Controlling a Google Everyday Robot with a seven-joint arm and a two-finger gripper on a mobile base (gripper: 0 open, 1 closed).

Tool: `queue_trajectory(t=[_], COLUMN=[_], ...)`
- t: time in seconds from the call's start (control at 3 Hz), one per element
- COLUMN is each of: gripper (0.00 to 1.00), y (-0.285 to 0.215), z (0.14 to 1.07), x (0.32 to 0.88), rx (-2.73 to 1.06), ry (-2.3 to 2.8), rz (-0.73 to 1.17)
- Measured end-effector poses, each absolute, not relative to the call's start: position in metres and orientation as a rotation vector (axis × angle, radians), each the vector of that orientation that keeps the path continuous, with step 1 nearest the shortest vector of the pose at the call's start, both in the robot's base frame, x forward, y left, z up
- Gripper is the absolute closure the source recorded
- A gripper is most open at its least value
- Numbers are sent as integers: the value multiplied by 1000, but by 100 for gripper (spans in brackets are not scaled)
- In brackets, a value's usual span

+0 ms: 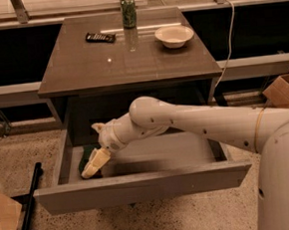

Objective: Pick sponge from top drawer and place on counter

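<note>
The top drawer (140, 188) stands pulled well out from under the bench (130, 63), its flat front panel nearest the camera. The white arm (210, 124) comes in from the right and bends down into the drawer's left end. There the tool (92, 170) points down and to the left, low inside the drawer and close to the left wall. The sponge (83, 163) lies on the drawer floor in that same left end, showing as a dark green patch just beside and partly behind the tool. The two overlap in the camera view, and whether they touch cannot be told. The tool is wide open and holding nothing. On the bench, a green soda can (128, 11) stands at the far edge, with a flat black device (100, 37) to its left and a pale bowl (174, 35) to its right. A white cable (228, 43) hangs down past the right side of the bench. A cardboard box (286, 89) sits at the far right, and a black bar (30, 202) lies on the speckled floor to the left of the drawer.
</note>
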State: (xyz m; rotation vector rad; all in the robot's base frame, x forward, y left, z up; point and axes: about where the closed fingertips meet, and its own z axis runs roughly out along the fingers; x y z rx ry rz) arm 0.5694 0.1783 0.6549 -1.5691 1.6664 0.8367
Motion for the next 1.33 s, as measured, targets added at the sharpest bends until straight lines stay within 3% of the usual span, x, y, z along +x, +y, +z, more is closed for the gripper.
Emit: queue_trajectory(t=[0.67, 1.0, 1.33], gripper=[0, 17, 40], y=[203, 199, 193], z=[616, 605, 607], x=[564, 564, 565], rx=[-1514, -1476, -1455], ry=[1751, 1793, 1807], rz=[805, 806, 787])
